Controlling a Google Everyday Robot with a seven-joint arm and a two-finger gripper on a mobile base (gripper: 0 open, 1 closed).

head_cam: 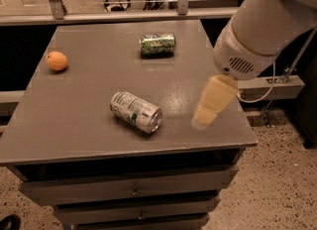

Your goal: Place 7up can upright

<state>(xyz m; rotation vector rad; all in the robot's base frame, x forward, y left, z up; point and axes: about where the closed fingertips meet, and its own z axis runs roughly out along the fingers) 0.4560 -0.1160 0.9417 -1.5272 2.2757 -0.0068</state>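
Note:
The 7up can (135, 111), pale silver-white with green lettering, lies on its side near the middle front of the grey table (89, 135), its silver top facing front right. My gripper (203, 119) hangs over the table's right front part, to the right of the can and apart from it, holding nothing that I can see. The white arm comes in from the upper right.
A dark green patterned can (157, 44) lies on its side at the back of the table. An orange (57, 60) sits at the left edge. Drawers run below the table front. A rail and cables stand to the right.

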